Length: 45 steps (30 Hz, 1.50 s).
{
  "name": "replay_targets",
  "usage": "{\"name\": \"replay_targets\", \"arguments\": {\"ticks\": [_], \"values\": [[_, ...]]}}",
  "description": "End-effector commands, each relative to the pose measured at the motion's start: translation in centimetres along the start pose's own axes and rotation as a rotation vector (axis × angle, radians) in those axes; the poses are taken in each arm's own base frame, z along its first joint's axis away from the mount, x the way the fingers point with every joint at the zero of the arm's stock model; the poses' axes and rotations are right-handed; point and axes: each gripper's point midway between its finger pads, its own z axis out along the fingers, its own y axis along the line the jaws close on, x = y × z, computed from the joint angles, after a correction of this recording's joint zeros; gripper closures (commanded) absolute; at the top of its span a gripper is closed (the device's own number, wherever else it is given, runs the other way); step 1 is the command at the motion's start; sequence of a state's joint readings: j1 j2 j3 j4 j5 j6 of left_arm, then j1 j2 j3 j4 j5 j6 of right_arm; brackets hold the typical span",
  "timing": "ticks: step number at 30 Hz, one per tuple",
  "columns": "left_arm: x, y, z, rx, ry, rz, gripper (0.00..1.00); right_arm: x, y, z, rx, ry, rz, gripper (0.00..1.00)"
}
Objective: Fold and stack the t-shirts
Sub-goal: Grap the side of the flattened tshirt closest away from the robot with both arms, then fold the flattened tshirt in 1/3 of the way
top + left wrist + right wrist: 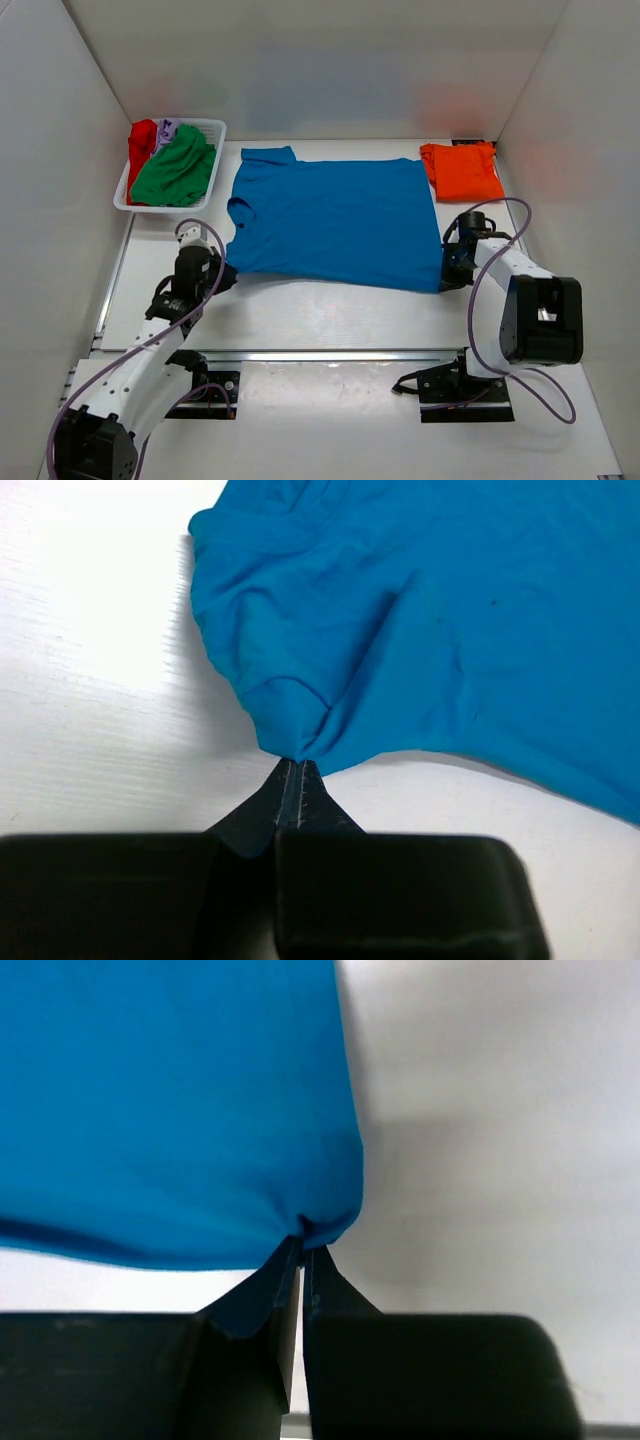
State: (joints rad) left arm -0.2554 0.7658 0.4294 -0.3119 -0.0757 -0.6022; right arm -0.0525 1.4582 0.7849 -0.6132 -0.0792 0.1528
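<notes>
The white tabletop (330,312) carries a blue t-shirt (335,220) spread flat at its middle, collar toward the left. At the far left, a white basket (122,200) holds a green t-shirt (175,170), a red t-shirt (142,142) and a pale lilac t-shirt (167,128), all bunched together. A folded orange t-shirt (460,170) lies at the far right, near the blue t-shirt. The left pincer (293,767) is clamped on the blue t-shirt's near left corner. The right pincer (304,1247) is clamped on its near right corner.
</notes>
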Motion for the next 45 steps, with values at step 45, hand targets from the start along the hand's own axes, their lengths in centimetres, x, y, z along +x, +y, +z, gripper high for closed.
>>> {"name": "replay_targets", "arguments": {"ticks": [45], "values": [[-5.3, -3.8, -1.1, 0.091, 0.071, 0.102, 1.00, -6.6, 0.0, -10.5, -0.062, -0.203, -0.061, 1.00]]}}
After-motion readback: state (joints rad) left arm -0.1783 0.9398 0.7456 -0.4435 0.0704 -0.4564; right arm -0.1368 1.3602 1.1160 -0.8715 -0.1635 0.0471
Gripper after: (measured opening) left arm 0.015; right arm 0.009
